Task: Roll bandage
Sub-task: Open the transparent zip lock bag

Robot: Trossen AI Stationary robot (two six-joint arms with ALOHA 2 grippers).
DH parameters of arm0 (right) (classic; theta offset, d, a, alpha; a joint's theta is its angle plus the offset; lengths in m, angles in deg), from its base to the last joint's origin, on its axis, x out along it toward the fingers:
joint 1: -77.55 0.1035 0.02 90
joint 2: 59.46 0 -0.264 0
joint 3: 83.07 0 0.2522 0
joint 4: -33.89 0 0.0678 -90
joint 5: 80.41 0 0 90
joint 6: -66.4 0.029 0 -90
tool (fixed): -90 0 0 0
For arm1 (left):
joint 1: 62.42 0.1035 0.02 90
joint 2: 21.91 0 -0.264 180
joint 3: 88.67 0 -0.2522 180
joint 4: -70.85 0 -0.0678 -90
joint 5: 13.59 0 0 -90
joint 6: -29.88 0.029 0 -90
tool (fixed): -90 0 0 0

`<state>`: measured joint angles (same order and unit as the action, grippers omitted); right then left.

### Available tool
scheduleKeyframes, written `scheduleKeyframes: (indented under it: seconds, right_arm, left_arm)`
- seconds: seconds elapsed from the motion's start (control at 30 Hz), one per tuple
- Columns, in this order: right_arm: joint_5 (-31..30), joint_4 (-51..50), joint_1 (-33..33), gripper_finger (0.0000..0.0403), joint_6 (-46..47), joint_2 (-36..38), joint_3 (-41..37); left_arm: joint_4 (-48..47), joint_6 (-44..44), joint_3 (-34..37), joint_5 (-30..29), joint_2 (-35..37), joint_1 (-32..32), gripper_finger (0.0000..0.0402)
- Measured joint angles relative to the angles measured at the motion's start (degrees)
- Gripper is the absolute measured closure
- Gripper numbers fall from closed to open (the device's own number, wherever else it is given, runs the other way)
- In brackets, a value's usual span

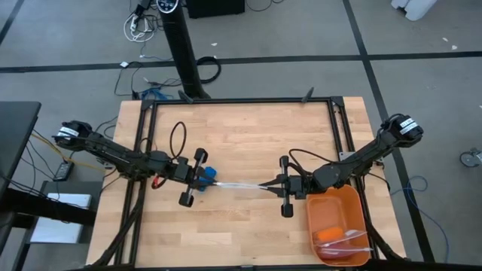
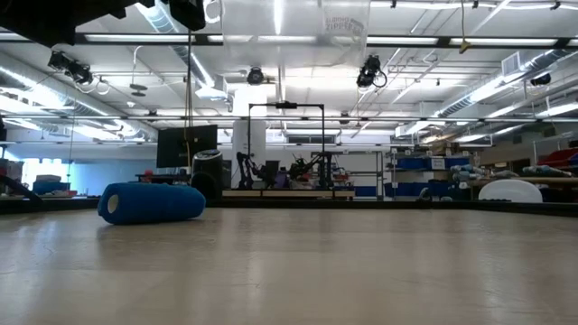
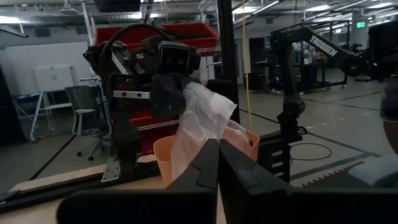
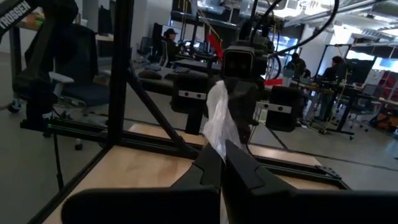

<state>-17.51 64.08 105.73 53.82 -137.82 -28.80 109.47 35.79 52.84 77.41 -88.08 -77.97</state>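
Observation:
The bandage point(image 2: 150, 202) is a bright blue roll lying on its side on the wooden table; in the high view the bandage point(image 1: 206, 174) shows just beside my left gripper's fingers. A clear crinkly plastic bag point(image 1: 238, 184) stretches above the table between my two grippers. My left gripper point(image 1: 214, 182) is shut on the bag's left end and my right gripper point(image 1: 265, 185) on its right end. Both grippers point level toward each other. My left gripper pinches one end of the clear bag point(image 3: 214, 134) between its two fingers, coming level from the table's left. The bag is lifted clear of the table and fans out beyond the fingertips. My right gripper pinches the bag's other end point(image 4: 219, 138) between its two fingers, coming level from the table's right. The plastic runs on from the fingertips toward the left gripper, clear of the table.
An orange plastic tray point(image 1: 350, 203) with a few small things in it stands at the table's near right corner, beside the right arm. A black frame point(image 1: 241, 101) runs round the table's edges. Bare wood lies at the far middle.

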Motion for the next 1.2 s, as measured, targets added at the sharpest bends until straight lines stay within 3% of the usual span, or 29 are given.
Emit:
scheduleKeyframes:
  seconds: [0.2,0.33,0.77,0.9,1.2]
  right_arm:
    - [0.92,-1.27,-0.64,0.0403,2.50,0.02,0.00]
    - [3.22,-1.36,-2.22,0.0403,4.04,0.02,0.00]
    - [4.30,-11.09,-6.79,0.0403,10.19,0.32,1.14]
    - [0.94,-14.86,-4.73,0.0403,11.13,0.84,3.45]
    - [-6.76,-23.67,-2.12,0.0395,13.46,0.80,6.43]
  left_arm:
    - [-0.13,-0.28,0.00,-4.20,0.00,0.01,0.0397]
    - [-4.97,-0.88,-0.83,-8.77,-0.07,0.17,0.0398]
    - [-15.20,-1.87,-9.05,-13.03,-4.37,0.12,0.0400]
    - [-14.76,-4.13,-9.29,-13.51,-3.38,-0.11,0.0400]
    - [-12.38,-9.22,-9.33,-20.90,-2.91,-1.88,0.0400]
